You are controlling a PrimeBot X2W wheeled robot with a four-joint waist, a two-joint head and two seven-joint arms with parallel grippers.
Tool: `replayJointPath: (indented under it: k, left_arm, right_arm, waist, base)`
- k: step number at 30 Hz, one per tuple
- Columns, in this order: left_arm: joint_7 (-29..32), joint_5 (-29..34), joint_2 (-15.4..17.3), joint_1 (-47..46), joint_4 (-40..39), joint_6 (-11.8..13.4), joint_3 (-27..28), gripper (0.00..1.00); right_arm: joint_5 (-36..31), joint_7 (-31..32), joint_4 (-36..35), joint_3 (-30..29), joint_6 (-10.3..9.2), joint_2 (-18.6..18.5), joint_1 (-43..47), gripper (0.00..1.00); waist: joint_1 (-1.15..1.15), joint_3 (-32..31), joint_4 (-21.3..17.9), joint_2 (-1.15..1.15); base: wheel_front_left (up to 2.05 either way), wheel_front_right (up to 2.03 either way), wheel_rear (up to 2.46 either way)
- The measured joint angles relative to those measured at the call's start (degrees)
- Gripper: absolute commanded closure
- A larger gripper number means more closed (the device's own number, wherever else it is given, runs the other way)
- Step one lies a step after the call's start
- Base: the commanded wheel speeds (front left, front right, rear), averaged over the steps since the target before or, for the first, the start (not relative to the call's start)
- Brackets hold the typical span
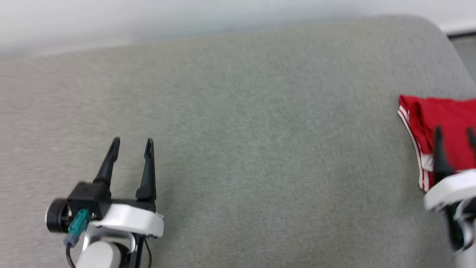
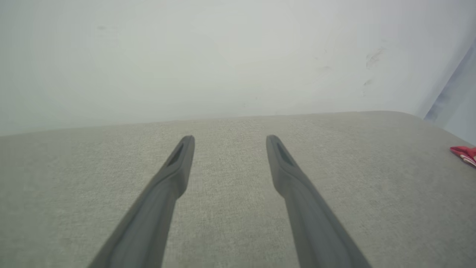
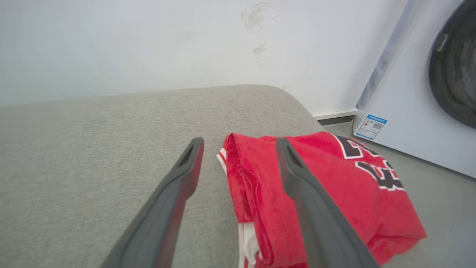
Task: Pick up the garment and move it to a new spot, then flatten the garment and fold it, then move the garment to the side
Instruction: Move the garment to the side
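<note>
The garment [image 1: 442, 123] is a red jersey with white striped trim, lying folded at the right edge of the grey cushioned surface [image 1: 260, 149]. In the right wrist view the garment [image 3: 334, 178] shows a black-and-white number print and hangs slightly over the surface's right edge. My right gripper [image 1: 455, 136] hovers over it, open, fingers apart with nothing between them; one finger [image 3: 308, 193] overlaps the red cloth in the right wrist view. My left gripper [image 1: 132, 143] stands open at the lower left, far from the jersey, above bare fabric. A red corner of the garment [image 2: 465, 153] peeks in at the left wrist view's right edge.
A white wall [image 1: 148, 18] runs behind the surface. A white washing machine [image 3: 427, 93] with a dark round door stands on the grey floor [image 3: 446, 193] to the right of the surface.
</note>
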Motion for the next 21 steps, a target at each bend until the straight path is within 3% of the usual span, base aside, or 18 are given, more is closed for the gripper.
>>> replayJointPath:
  k: [11,21]
  left_arm:
    - [-0.9,-1.9,-2.0,6.5,3.6,1.1,2.8,0.0]
    - [-1.0,-1.3,-2.6,9.3,6.6,0.5,3.1,0.0]
  right_arm:
    - [0.3,3.8,-12.6,4.5,0.0,5.9,13.2,0.0]
    - [-0.6,8.0,-23.7,9.7,0.0,7.4,20.2,0.0]
  waist:
    - [0.0,-8.6,5.5,0.0]
    - [0.01,-14.7,9.5,0.0]
  base:
    - [0.0,0.0,0.0]
    - [0.0,0.0,0.0]
